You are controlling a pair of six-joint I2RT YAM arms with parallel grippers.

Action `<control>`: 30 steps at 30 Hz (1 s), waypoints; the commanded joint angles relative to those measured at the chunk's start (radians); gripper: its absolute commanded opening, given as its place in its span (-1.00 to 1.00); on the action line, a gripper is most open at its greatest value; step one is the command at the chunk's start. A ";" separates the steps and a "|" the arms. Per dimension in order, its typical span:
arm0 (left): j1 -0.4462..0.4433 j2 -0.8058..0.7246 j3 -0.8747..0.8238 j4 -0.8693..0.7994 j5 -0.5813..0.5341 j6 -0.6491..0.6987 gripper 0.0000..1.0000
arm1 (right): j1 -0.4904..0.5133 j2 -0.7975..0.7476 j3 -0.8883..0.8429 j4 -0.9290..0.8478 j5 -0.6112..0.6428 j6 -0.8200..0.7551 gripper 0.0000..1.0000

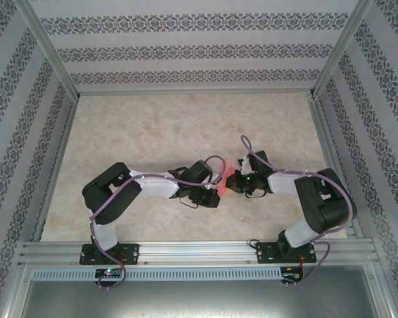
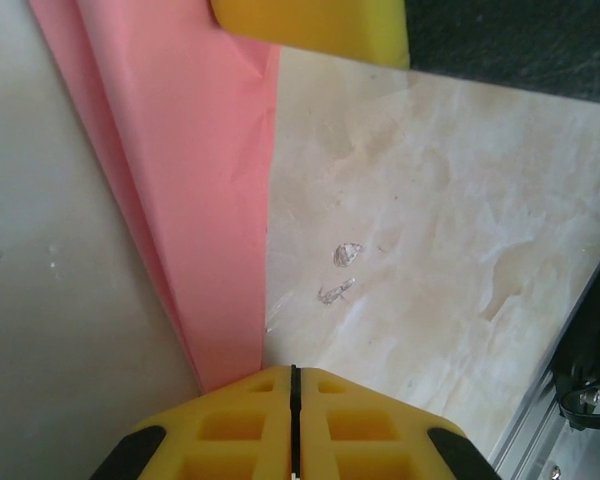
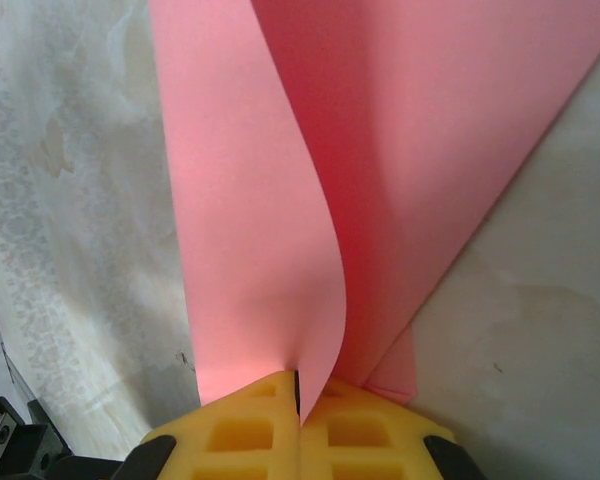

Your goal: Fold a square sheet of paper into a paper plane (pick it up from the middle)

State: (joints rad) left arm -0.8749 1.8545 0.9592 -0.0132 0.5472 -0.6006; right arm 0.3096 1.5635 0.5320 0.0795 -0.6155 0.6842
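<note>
Sheet of paper [image 1: 227,171] is located near the middle of the table [image 1: 186,119], between the two wrists, towards the near edge. From the top camera I read it as a narrow pink strip with its long axis running roughly from far to near.

In the left wrist view the sheet is a folded band of several layers lying on the table. It is wide at the far end and tapers towards the left gripper [image 2: 292,385]. Its narrow end points at the fingertips. The jaws are pressed together, with only a thin dark seam between them. I cannot tell whether any paper is clamped in that seam. A second yellow finger [image 2: 310,25] rests on the wide end of the band.

The right gripper [image 3: 298,395] pinches a curled layer of the sheet, which enters the seam between its closed jaws. The remaining layers rise and fan outward from the fingertips.

Both arms converge on the sheet, with purple cables [image 1: 215,160] looped over them. Patterned walls [image 1: 186,50] and an aluminium rail [image 1: 199,250] enclose the table.
</note>
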 commanded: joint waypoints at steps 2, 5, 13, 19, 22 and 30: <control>0.008 0.025 -0.025 0.025 0.023 -0.001 -0.78 | -0.015 0.043 -0.030 -0.087 0.129 -0.008 -1.00; 0.007 0.031 -0.036 0.009 0.014 0.012 -0.79 | -0.016 0.043 -0.030 -0.089 0.133 -0.005 -1.00; -0.005 0.005 -0.098 -0.008 0.024 0.016 -0.79 | -0.027 0.039 -0.029 -0.100 0.154 -0.001 -1.00; -0.012 -0.018 -0.155 0.020 0.070 -0.008 -0.79 | -0.027 0.040 -0.024 -0.108 0.161 -0.006 -1.00; -0.020 -0.029 -0.166 0.014 0.080 -0.007 -0.80 | -0.026 0.038 -0.020 -0.115 0.161 -0.009 -1.00; -0.025 -0.116 -0.131 -0.092 0.116 0.026 -0.79 | -0.028 0.028 -0.015 -0.130 0.157 -0.017 -1.00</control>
State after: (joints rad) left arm -0.8833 1.7866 0.8337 0.0456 0.6060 -0.6025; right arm 0.3027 1.5631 0.5396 0.0582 -0.6140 0.6830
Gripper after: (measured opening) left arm 0.105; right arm 0.040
